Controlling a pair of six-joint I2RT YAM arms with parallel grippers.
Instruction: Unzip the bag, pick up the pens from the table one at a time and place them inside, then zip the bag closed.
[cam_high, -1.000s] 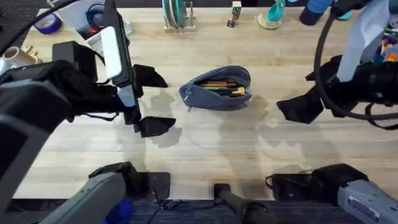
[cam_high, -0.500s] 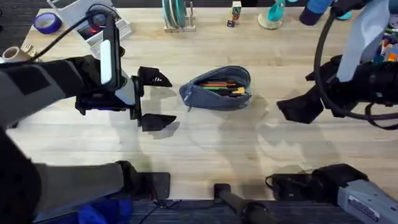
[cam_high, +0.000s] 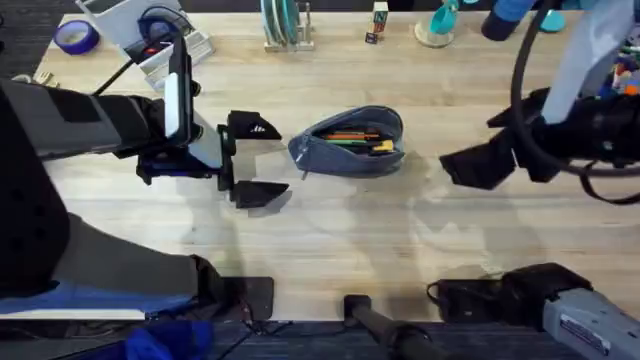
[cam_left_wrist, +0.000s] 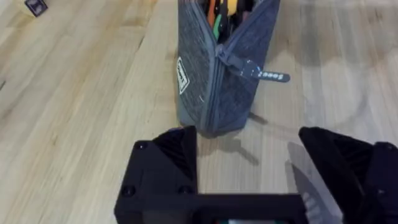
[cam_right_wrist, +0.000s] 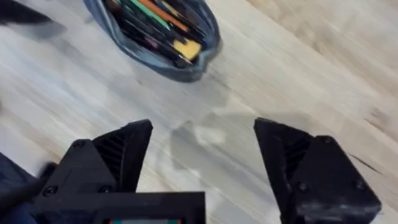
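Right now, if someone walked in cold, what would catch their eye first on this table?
The grey-blue bag at the middle of the table, gaping open with orange, green and dark pens packed inside. Next, the two black grippers flanking it, jaws open and empty: the left gripper close beside the zipper-pull end, the right gripper farther off on the other side.

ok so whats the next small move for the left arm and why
Probably ease the open left gripper forward to the zipper pull and close on it. The bag sits open on the table with pens already inside, and the pull tab sticks out at the end nearest that gripper, so zipping is what remains.
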